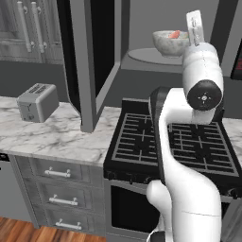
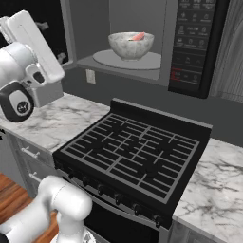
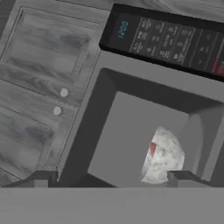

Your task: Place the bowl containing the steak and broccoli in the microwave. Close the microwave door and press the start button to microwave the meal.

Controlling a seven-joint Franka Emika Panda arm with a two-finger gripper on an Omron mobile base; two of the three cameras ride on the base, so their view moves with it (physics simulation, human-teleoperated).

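Observation:
The speckled white bowl (image 1: 169, 43) (image 2: 130, 46) (image 3: 165, 158) stands on the pale turntable plate (image 2: 107, 60) inside the open microwave (image 1: 142, 19) (image 2: 137, 14). The pinkish-red steak (image 1: 175, 34) (image 2: 138, 36) (image 3: 152, 148) peeks over the bowl's rim; the broccoli is hidden. The microwave door (image 1: 87, 61) is swung wide open to the left. My gripper (image 3: 111, 179) is open and holds nothing; it is outside the cavity and looks in at the bowl. Its fingertips (image 3: 41, 178) stand far apart.
The control panel (image 2: 194, 42) (image 3: 170, 39) sits on the microwave's right side. Below lies the black stove (image 1: 142, 137) (image 2: 137, 161). A silver toaster (image 1: 38, 101) stands on the marble counter (image 1: 56, 134), left of the door. Grey wood cabinets (image 1: 28, 28) (image 3: 39, 87) hang beside the microwave.

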